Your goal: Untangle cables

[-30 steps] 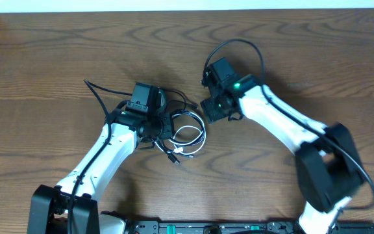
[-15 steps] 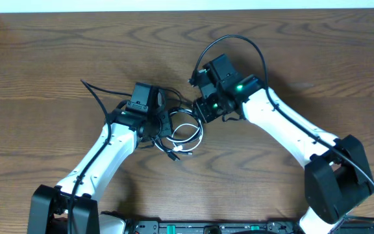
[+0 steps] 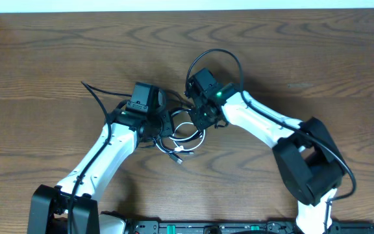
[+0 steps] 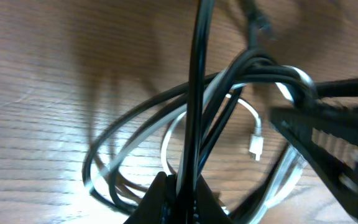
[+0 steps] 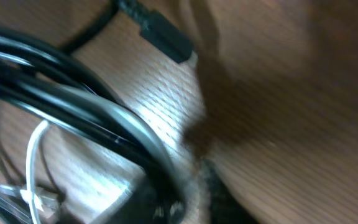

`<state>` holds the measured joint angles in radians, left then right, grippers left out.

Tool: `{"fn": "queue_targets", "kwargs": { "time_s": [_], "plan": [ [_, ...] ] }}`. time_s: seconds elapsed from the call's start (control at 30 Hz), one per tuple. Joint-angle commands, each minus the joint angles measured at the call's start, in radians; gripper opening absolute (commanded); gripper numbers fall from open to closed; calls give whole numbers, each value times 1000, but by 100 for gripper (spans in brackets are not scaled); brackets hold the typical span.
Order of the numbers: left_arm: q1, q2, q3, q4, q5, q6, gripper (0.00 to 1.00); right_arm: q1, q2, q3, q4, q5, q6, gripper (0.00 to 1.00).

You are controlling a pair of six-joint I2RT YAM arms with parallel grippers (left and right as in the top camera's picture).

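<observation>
The cables [image 3: 186, 134] lie as a tangle of thin black cords and one white cord between the two grippers. In the left wrist view the loops [image 4: 166, 134] spread over the wood, with a white plug [image 4: 256, 147] inside them. My left gripper [image 3: 162, 127] sits at the tangle's left edge; its jaws [image 4: 183, 198] are shut on one black cord that runs straight up. My right gripper [image 3: 198, 115] is at the tangle's upper right. In the blurred right wrist view, its jaws [image 5: 166, 202] are closing round the black and white bundle [image 5: 86, 102].
The brown wooden table [image 3: 317, 58] lies under everything. A thick black arm wire [image 3: 216, 58] arcs above my right wrist, and another [image 3: 96, 96] trails left of my left wrist. A black plug end [image 5: 160, 34] lies just beyond the bundle.
My right gripper has moved left and down from beside the tangle onto its upper right edge. The loops have stayed about the same size. My left gripper has held its place.
</observation>
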<state>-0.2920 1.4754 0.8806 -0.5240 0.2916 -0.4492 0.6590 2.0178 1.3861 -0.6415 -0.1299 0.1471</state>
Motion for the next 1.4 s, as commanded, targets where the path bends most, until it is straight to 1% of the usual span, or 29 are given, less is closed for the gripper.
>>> {"fn": "queue_targets", "kwargs": {
  "time_s": [0.0, 0.07, 0.1, 0.13, 0.23, 0.27, 0.3, 0.57, 0.73, 1.03, 1.2, 1.37],
  "plan": [
    [-1, 8, -2, -5, 14, -9, 7, 1, 27, -1, 10, 60, 6, 1],
    [-1, 8, -2, -5, 5, -8, 9, 1, 26, -1, 14, 59, 6, 1],
    [-1, 8, -2, -5, 2, -8, 15, 1, 26, 0, 16, 54, 6, 1],
    [-1, 8, -2, -5, -10, -9, 22, 2, 26, 0, 19, 41, 6, 1],
    [-1, 8, -2, -5, -40, -9, 38, 2, 26, 0, 25, -6, 6, 1],
    [-1, 8, -2, -5, -47, -8, 41, 2, 26, 0, 27, -23, 6, 1],
    [-1, 8, -2, -5, -50, -9, 43, 2, 26, 0, 29, -40, 6, 1],
    [-2, 21, -2, -5, -50, -9, 43, 1, 26, 0, 41, -93, 15, 1],
    [-1, 34, -2, -33, -50, -16, 43, -24, 23, 2, 49, -237, -7, 1],
    [-1, 34, -2, -43, -50, -22, 43, -119, 23, 2, 42, -472, -9, 1],
    [-1, 34, -2, -51, -49, -51, 43, -145, 23, 2, 35, -539, -44, 1],
    [-1, 34, -2, -23, -49, -108, 43, -135, 23, 2, 36, -540, -44, 1]
  ]
}}
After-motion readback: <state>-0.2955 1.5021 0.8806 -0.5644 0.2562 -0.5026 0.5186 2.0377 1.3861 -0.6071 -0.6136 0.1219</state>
